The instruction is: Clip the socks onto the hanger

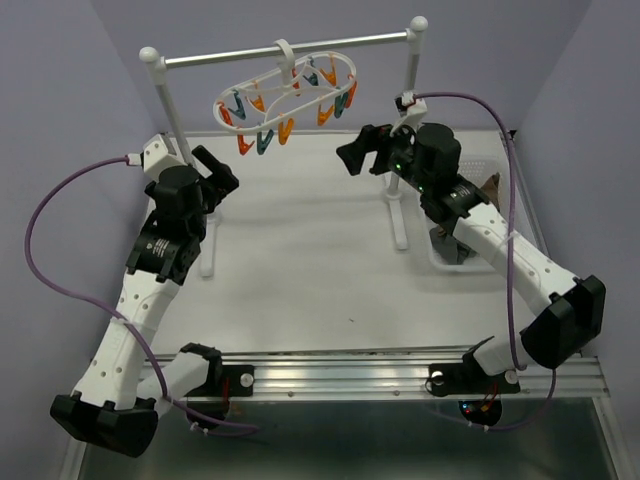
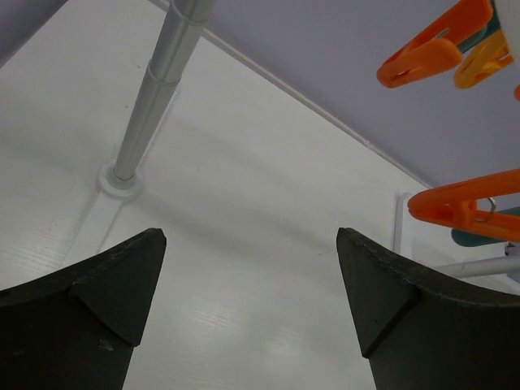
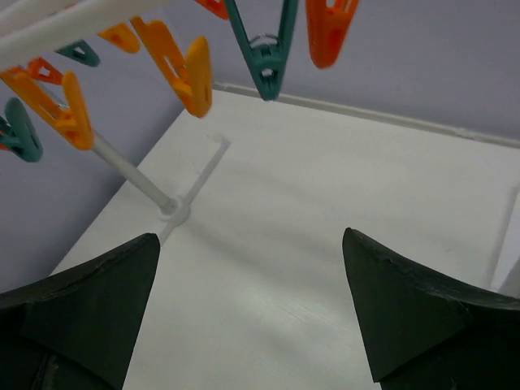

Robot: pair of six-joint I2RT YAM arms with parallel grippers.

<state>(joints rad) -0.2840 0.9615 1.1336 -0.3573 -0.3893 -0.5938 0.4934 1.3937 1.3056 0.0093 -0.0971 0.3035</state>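
The hanger (image 1: 288,92), a white oval ring with orange and teal clips, hangs by its hook from the rack's crossbar. My left gripper (image 1: 218,172) is raised below and left of it, open and empty. My right gripper (image 1: 360,150) is just right of the ring, also open and empty. In the left wrist view the open left gripper (image 2: 250,234) has orange clips (image 2: 463,207) at its upper right. In the right wrist view the open right gripper (image 3: 251,236) sits under a teal clip (image 3: 266,61) and orange ones (image 3: 179,65). Dark socks (image 1: 455,248) lie at the right, mostly hidden by the right arm.
A white two-post rack with a metal crossbar (image 1: 230,55) stands at the back; its left post (image 2: 154,89) is close to my left gripper. The socks lie in a white tray (image 1: 500,160) at the table's right edge. Purple cables loop from both arms.
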